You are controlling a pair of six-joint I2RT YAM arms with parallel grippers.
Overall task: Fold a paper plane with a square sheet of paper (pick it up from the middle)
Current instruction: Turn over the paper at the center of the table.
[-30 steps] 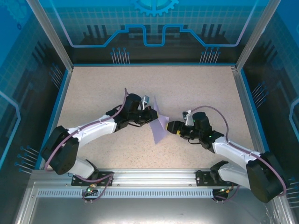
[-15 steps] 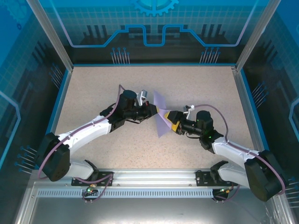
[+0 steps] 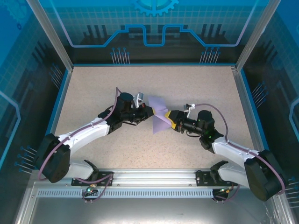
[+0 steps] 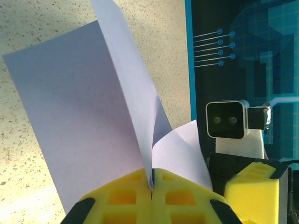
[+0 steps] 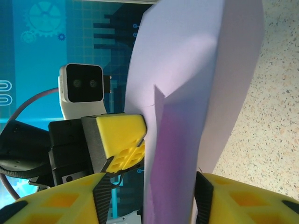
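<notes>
The square sheet of paper is lavender, folded over and held upright above the middle of the table. My left gripper is shut on its left edge; in the left wrist view the yellow fingers meet with the paper pinched between them. My right gripper faces it from the right. Its jaws stand partly open around the paper's folded edge, with a gap showing at the left finger. The right gripper's midpoint lies on the paper. No paper plane shape shows.
Speckled beige table with blue rims and dark-blue printed walls around it. The metal base rail runs along the near edge. The two grippers stand almost tip to tip; the left one's finger shows just behind the paper.
The left gripper rose a little with the paper still pinched. The right gripper advanced left onto the paper's edge, and its jaws narrowed around it.
</notes>
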